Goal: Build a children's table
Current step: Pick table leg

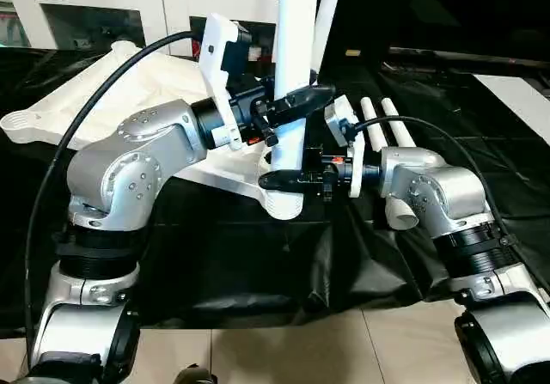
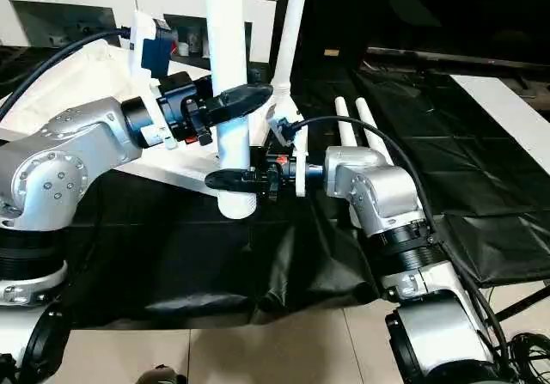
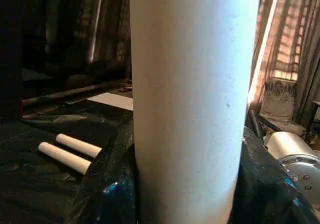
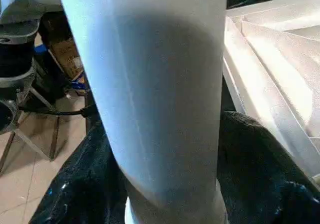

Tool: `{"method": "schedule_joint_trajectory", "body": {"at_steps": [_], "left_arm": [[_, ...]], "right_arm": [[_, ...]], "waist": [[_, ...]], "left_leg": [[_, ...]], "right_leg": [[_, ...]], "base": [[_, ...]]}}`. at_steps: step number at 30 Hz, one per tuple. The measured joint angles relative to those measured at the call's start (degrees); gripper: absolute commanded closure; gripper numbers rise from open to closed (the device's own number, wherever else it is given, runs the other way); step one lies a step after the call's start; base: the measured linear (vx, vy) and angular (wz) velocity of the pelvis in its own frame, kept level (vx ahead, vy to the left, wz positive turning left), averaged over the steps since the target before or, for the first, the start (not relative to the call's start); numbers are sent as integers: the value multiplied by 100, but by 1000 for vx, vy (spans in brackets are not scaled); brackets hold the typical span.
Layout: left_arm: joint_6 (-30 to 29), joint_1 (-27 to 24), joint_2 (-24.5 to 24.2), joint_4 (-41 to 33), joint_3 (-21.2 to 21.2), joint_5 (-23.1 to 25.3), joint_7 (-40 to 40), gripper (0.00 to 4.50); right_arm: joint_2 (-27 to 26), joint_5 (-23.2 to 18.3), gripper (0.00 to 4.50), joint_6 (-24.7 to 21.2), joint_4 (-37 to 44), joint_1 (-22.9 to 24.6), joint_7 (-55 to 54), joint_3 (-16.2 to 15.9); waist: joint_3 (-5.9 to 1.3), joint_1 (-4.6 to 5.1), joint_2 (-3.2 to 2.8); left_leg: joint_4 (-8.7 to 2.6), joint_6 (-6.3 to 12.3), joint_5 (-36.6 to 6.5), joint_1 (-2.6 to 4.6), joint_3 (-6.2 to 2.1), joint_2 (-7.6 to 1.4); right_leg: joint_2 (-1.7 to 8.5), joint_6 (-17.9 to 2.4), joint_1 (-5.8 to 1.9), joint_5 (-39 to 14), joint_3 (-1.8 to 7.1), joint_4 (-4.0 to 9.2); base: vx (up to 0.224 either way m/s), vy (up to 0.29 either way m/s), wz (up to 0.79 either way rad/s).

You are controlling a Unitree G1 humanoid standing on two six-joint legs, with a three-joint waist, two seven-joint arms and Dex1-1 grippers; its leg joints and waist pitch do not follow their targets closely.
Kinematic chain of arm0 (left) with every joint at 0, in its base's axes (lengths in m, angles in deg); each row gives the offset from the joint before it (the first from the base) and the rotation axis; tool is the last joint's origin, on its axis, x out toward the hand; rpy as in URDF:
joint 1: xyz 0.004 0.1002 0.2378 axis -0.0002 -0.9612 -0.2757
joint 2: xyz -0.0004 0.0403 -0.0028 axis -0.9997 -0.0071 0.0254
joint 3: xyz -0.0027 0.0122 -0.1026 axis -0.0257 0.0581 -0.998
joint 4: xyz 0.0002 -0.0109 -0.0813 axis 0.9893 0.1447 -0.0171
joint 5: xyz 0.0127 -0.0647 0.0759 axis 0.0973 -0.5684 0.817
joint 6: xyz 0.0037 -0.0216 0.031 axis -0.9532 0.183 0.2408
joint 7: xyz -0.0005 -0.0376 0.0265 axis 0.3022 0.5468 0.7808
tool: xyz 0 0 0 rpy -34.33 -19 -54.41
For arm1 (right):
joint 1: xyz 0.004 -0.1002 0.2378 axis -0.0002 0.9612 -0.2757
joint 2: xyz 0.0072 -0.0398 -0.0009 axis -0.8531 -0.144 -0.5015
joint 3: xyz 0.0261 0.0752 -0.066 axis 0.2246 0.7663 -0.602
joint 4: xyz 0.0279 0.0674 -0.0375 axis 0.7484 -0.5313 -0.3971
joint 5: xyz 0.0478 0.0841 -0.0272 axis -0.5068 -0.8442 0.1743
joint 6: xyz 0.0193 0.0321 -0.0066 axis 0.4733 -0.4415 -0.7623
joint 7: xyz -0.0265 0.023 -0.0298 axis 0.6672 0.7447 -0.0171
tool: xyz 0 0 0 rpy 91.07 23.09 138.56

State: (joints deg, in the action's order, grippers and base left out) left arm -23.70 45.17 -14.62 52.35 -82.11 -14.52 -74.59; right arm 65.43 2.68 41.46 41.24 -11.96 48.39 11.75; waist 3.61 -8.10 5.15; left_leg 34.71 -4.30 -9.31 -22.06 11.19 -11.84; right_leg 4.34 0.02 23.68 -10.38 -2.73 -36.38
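Note:
The children's table top (image 1: 129, 83) lies ribbed side up on the black-draped work table. A white leg (image 1: 296, 23) stands upright in its near corner socket (image 1: 284, 205). My left gripper (image 1: 294, 102) is shut on this leg, one black finger crossing its front. My right gripper (image 1: 288, 178) is shut on the same leg lower down, just above the socket. The leg (image 3: 195, 103) stands close up in the left wrist view. In the right wrist view the leg (image 4: 160, 93) stands beside the ribbed underside (image 4: 270, 58).
A second white leg (image 1: 327, 15) stands upright just behind the held one. Two more legs (image 2: 352, 122) lie side by side on the black cloth to the right. White cabinets (image 1: 103, 10) line the back. Tiled floor (image 1: 284, 350) shows below the work table's front edge.

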Motion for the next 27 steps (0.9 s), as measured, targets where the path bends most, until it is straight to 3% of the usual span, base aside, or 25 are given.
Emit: {"method": "schedule_joint_trajectory", "body": {"at_steps": [25,27], "left_arm": [[-64,-7,-15,0,41,0,-62,266],[-69,-7,-29,0,40,0,-66,266]], "right_arm": [[-52,18,147,38,1,3,106,-13],[-52,20,181,77,1,3,106,-13]], "waist": [[0,0,0],[0,0,0]], "left_leg": [[17,-1,0,1,-6,-1],[17,-1,0,1,-6,-1]], "right_leg": [[1,0,1,0,1,-24],[1,0,1,0,1,-25]], "base": [[0,0,0],[0,0,0]]}}
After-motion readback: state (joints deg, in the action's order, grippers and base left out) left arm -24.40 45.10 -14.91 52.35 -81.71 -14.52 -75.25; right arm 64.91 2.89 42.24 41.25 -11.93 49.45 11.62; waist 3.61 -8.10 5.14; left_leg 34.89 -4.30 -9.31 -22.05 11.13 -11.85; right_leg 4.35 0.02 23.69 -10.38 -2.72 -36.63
